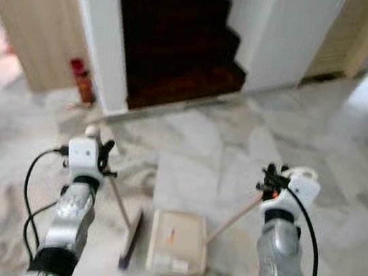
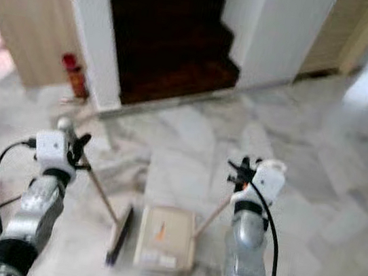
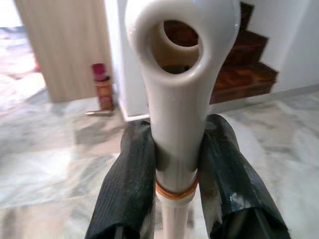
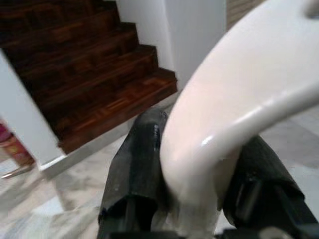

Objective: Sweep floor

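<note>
Two hands grip tools: our left hand clamps the broom, our right hand the dustpan.

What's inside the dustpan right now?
A small orange scrap lies on the dustpan tray, with a whitish piece near the pan's lower edge. The floor beneath the pan is hidden. The broom head sits just beside it.
</note>
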### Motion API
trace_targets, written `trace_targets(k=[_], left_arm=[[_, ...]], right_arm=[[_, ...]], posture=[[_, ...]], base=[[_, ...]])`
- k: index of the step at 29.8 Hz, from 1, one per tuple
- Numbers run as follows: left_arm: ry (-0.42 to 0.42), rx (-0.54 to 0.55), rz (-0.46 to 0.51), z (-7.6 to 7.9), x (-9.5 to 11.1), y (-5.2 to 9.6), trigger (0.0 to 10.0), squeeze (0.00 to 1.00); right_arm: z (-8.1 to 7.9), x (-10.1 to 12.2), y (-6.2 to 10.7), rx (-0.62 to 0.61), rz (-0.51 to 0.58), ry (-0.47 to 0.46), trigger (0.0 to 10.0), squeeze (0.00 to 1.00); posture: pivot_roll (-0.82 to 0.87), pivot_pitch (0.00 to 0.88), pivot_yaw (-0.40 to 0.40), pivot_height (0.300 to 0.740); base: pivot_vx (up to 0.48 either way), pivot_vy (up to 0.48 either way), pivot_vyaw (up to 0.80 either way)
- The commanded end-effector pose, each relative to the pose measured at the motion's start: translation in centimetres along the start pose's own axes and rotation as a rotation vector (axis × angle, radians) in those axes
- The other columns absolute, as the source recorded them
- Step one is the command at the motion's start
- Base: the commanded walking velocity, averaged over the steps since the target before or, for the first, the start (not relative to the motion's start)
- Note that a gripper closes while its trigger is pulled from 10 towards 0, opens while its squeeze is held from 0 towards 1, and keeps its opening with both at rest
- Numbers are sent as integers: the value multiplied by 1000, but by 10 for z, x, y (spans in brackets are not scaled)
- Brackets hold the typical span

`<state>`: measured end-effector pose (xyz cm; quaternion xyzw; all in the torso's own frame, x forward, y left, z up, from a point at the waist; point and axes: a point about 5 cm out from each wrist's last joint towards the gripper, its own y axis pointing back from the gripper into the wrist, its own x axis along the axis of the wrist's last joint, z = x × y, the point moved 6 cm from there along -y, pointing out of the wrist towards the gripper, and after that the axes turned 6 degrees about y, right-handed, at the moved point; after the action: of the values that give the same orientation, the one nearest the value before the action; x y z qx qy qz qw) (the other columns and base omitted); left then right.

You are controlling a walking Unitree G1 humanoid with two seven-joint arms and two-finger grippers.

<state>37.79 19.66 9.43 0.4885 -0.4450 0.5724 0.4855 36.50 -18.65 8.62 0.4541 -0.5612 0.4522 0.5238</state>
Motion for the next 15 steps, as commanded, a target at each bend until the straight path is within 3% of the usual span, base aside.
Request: trace_targets(k=[1,15], left_arm=[[-13,-18,39,7,11,-3,10000,0],[-17,-7,40,4,12,-3,10000,0]], right_arm=[[3,11,-2,-10,40,-18,10000,0],[4,12,-3,-14,44,-18,10000,0]], posture=[[-86,61,8,740],[-85,68,9,740]], base=[[0,296,0],[0,297,0]])
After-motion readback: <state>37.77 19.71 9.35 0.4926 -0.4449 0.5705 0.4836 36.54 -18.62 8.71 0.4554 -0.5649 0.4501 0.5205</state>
